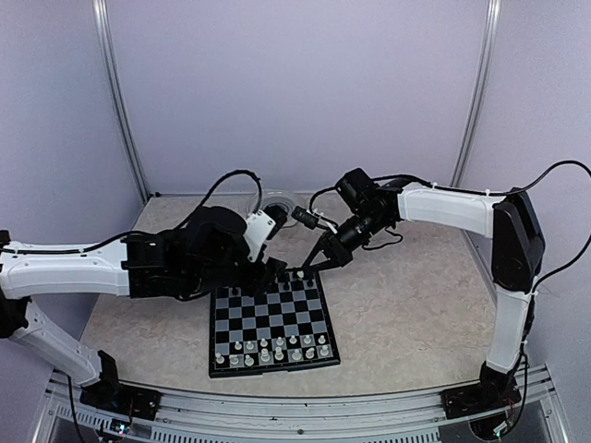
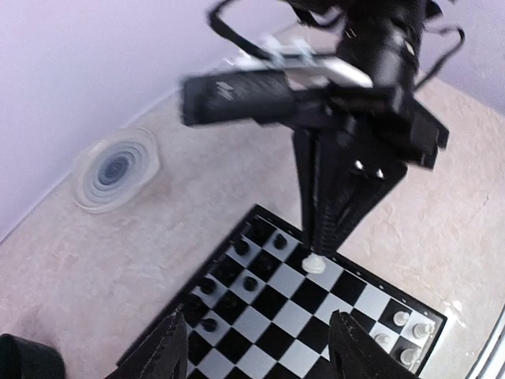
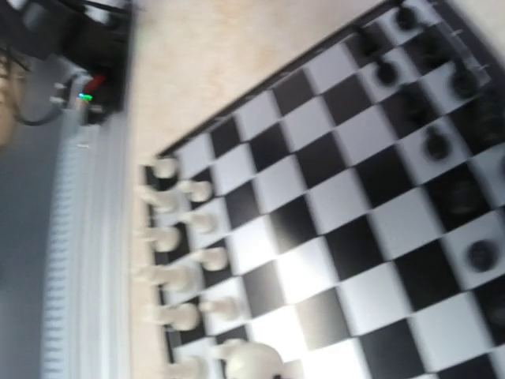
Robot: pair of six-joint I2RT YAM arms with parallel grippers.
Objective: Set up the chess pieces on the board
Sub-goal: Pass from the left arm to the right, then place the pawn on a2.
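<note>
The chequered board (image 1: 314,355) lies at the table's near centre. White pieces (image 1: 268,351) stand in its two near rows and black pieces (image 1: 242,293) along its far edge. My right gripper (image 1: 303,270) reaches down over the board's far edge, shut on a white piece (image 1: 301,274). The left wrist view shows that piece (image 2: 315,263) at the fingertips, well above the board. In the right wrist view the piece (image 3: 252,363) sits blurred at the bottom edge. My left gripper (image 2: 260,355) is open and empty, above the board's far left.
A round clear ridged plate (image 1: 277,205) sits behind the board; it also shows in the left wrist view (image 2: 117,170). A dark object (image 2: 24,359) is at that view's bottom left corner. The two arms are close together over the board's far edge.
</note>
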